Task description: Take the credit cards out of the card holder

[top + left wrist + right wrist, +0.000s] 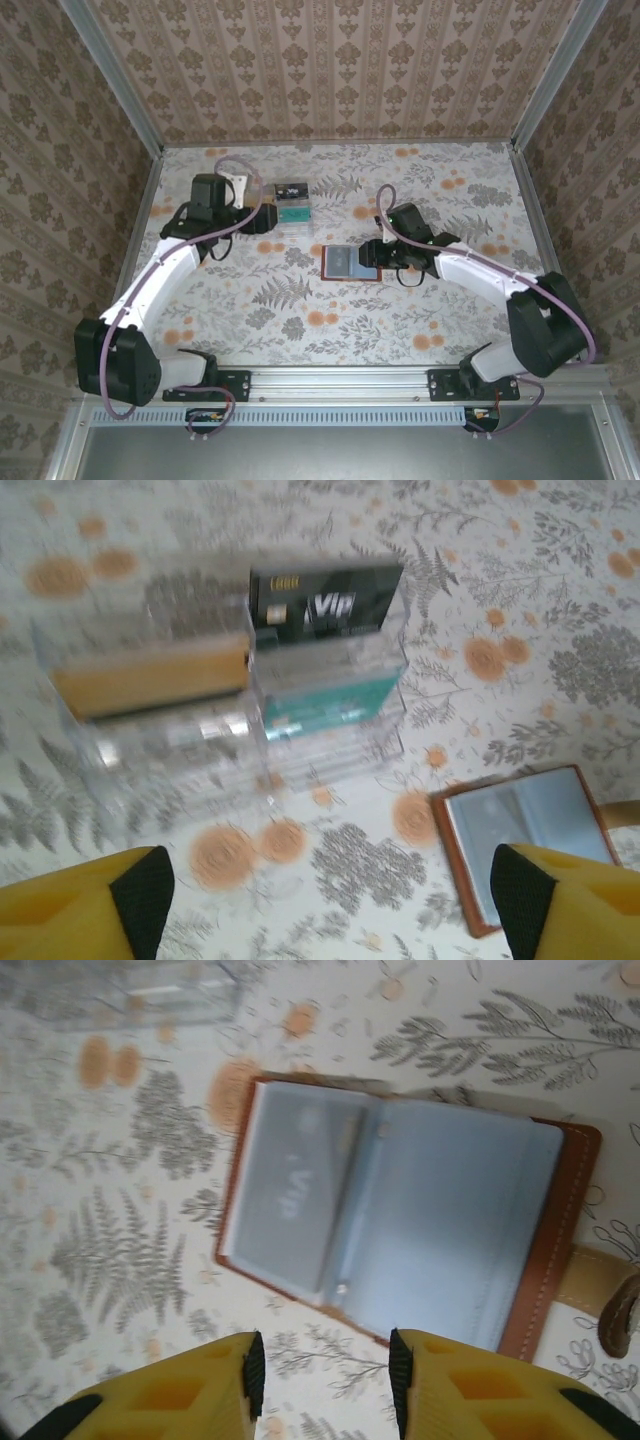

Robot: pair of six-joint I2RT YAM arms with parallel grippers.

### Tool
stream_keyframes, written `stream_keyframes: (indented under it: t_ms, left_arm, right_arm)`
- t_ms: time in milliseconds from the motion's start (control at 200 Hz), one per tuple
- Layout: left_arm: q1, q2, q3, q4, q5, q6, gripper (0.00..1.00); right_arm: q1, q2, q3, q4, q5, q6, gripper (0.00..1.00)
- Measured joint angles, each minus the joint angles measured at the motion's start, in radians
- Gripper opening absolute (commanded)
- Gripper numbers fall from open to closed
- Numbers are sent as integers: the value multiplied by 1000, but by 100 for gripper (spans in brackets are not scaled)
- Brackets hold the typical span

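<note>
The card holder [350, 262] lies open on the floral table, its reddish-brown rim framing a blue-grey inside [440, 1230]. In its left sleeve sits a grey credit card [290, 1195] marked "Vip". The clasp tab [600, 1300] sticks out on the right. My right gripper [326, 1375] hovers open just off the holder's near edge [372, 255], with nothing between its fingers. My left gripper [330, 910] is wide open and empty high above the table, away from the holder. In the top view the left gripper [258, 217] is next to the clear tray.
A clear plastic compartment tray [292, 203] stands at the back middle. It holds a black VIP card [325, 600], a gold-tan card [150, 675] and a teal card [325, 695]. Patterned walls [60, 150] close in the table on three sides.
</note>
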Motion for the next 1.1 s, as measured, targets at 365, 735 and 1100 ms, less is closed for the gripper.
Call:
stream_keyframes:
  t_ms: [365,735,1100]
  left_arm:
    - [-212,144,-62,97,-11,-343,42]
    - [-351,428,-2,185,50,-454,29]
    - [-376,546,50,211,100,-457,27]
  right_arm:
    - [4,133,20,-23,129,5,15]
    - [4,205,41,-34,182,5,11]
    - [4,213,43,-31,182,5,11]
